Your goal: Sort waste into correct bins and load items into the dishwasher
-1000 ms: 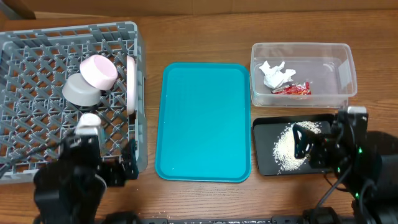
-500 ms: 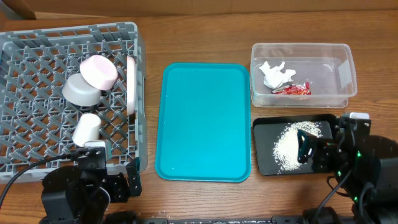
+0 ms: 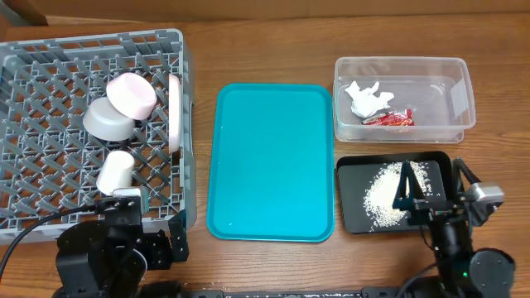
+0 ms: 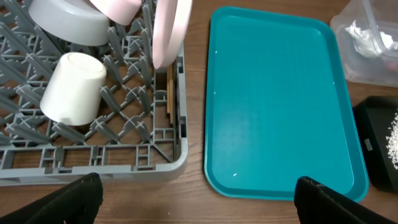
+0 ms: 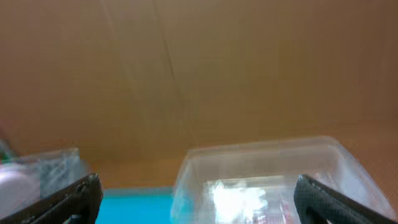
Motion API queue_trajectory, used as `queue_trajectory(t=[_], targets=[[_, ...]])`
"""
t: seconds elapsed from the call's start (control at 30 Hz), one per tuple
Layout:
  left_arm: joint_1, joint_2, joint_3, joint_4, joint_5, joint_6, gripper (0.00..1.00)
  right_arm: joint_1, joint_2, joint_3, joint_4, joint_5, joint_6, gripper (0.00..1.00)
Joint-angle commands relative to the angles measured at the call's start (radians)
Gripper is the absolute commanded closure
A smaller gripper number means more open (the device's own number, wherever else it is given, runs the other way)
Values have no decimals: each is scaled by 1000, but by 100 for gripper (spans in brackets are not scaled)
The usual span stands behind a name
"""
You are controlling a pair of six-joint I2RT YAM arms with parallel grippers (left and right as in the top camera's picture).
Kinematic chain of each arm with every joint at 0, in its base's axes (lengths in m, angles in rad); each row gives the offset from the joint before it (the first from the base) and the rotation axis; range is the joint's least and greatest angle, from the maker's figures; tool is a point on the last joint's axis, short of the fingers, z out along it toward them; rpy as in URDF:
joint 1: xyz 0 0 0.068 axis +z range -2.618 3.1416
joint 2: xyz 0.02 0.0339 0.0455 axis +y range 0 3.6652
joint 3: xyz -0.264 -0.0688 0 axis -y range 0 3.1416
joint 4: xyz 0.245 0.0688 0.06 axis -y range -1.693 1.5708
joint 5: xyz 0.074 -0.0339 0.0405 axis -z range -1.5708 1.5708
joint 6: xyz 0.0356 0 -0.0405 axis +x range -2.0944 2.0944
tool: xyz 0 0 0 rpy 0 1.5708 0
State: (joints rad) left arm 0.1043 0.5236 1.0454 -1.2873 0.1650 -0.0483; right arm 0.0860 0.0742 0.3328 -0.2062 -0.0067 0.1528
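**Left arm drawn back; rack loaded, bins filled**

Overhead view, largest first. The grey dish rack (image 3: 99, 40) fills the table's 9-to-10 o'clock area. The teal tray (image 3: 273, 161) lies at centre, bare. The clear tub (image 3: 402, 66) sits at 2 o'clock, the black tray (image 3: 352, 219) just below it at 4 o'clock.

In the rack, the white plate (image 3: 175, 112) stands on edge against the 3 o'clock wall. The grey bowl (image 3: 108, 122) and pink bowl (image 3: 131, 95) touch beside it. The white cup (image 3: 115, 171) lies on its side at the bowls' 6 o'clock.

A second ago the left arm covered the cup; it has since retreated to 7 o'clock, and the left gripper (image 4: 199, 196) shows fingers wide apart, empty. The right gripper (image 3: 431, 178), still high over the black tray's right edge, has its fingers likewise spread and empty.

The tissue (image 3: 367, 98) and red wrapper (image 3: 389, 119) rest in the tub. No brown lump can be made out.

Judgement: sorting and loading appear complete.
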Motion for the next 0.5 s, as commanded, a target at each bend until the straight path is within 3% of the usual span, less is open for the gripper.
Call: queue_trajectory(t=[0.0,0.07,0.13,0.27,0.47], targets=[[-8,-7,-2,4,15,19,0,-35,-68,-175,211,-72,-3,0],[-8,-7,-1,4,15,19,0,-42,-71,-273,352,-77,-3,0],[-8,-7,-1,4,15,19,0,-42,-71,-326,373,-56,-4,0],[-8,-7,-2,4,15,19,0,-42,-70,-325,143,-39,-3,0],[-8,-7,-2,4,15,19,0,-42,-61,-323,122,-29,-3,0]])
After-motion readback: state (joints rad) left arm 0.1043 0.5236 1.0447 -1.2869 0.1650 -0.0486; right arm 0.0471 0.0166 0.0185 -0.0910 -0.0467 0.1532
